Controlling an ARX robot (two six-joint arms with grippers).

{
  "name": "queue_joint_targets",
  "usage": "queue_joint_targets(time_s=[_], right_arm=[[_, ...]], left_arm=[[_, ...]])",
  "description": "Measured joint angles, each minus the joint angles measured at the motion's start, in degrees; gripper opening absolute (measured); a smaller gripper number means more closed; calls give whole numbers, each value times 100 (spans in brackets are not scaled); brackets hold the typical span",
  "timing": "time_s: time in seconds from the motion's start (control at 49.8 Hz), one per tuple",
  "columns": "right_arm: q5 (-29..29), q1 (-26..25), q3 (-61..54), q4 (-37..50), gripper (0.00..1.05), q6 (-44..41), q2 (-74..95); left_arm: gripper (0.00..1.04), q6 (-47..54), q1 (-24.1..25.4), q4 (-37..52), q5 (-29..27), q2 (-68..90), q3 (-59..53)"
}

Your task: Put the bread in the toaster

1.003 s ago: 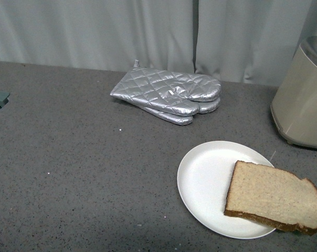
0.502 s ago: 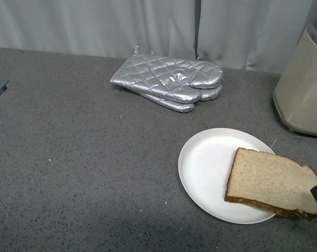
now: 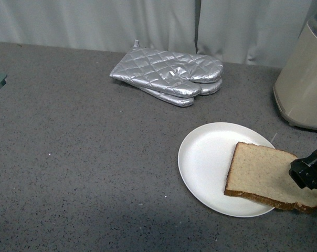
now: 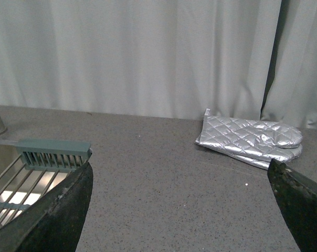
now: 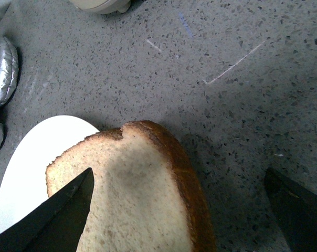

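Observation:
The bread (image 3: 261,174) is a tan slice with a brown crust, lying on a white plate (image 3: 205,163) with its right end over the plate's rim. It also shows in the right wrist view (image 5: 132,194). The beige toaster (image 3: 305,84) stands at the far right, cut off by the frame. My right gripper (image 3: 309,173) is open and hovers over the bread's right end; in its wrist view (image 5: 179,215) one finger is over the slice and the other over bare counter. My left gripper (image 4: 182,210) is open and empty over the counter, not seen in the front view.
Silver quilted oven mitts (image 3: 169,79) lie at the back centre, also in the left wrist view (image 4: 250,140). A sink with a grey-green rack (image 4: 53,152) is at the left. A grey curtain (image 3: 148,21) hangs behind the speckled counter (image 3: 85,157).
My right gripper has come into the front view from the right edge and now sits over the bread's right end. The view has shifted slightly, so the scene sits higher in frame.

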Motion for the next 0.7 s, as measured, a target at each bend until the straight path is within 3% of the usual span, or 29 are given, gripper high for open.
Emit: queue_joint_targets(time_s=[0.201, 0.481, 0.702], right_arm=[[98, 157, 232, -229, 94, 90, 0], [-76, 186, 308, -479, 53, 297, -55], [-225, 105, 455, -1340, 8, 400, -1119]], left_arm=[[98, 0, 0, 0, 0, 0, 0], [98, 0, 0, 0, 0, -2, 0], [98, 0, 0, 0, 0, 0, 0]])
